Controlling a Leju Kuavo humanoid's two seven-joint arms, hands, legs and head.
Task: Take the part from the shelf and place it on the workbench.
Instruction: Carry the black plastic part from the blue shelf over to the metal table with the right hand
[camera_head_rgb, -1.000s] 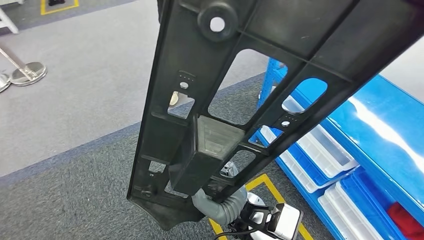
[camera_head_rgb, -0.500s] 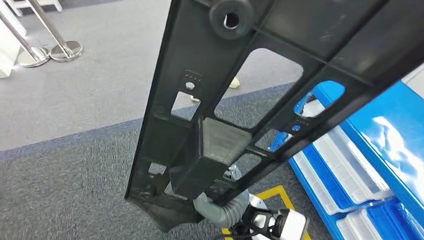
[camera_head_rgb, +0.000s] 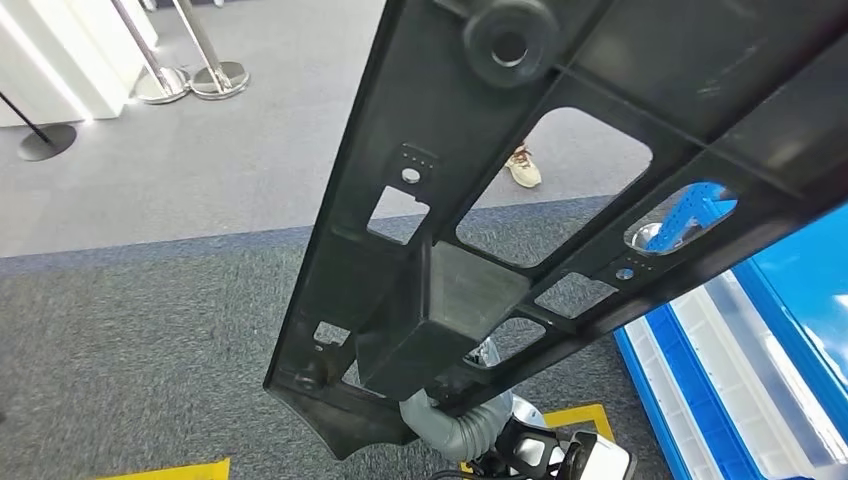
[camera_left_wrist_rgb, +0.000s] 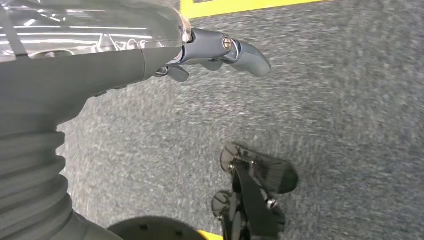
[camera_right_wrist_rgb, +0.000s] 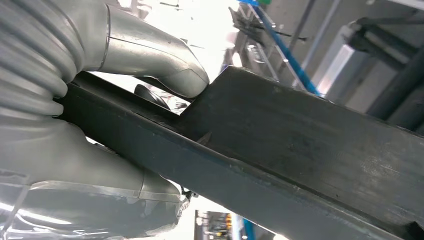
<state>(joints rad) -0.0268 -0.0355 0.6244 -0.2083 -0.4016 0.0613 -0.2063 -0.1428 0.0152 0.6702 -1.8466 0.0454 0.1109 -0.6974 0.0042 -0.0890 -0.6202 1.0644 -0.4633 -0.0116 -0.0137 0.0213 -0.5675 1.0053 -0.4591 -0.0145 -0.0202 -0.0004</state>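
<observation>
Whole head view has swung since earlier frames: blue shelf (camera_head_rgb: 740, 370) slides off to the right, stanchions (camera_head_rgb: 190, 75) come in, so the robot is turning away, carry phase. Right hand (camera_right_wrist_rgb: 115, 95) grips the black part (camera_head_rgb: 520, 200), held upright. Left hand (camera_left_wrist_rgb: 220, 50) hangs empty, fingers loosely apart.

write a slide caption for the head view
Right hand carries the long black plastic part upright over grey carpet, blue shelf alongside.
</observation>
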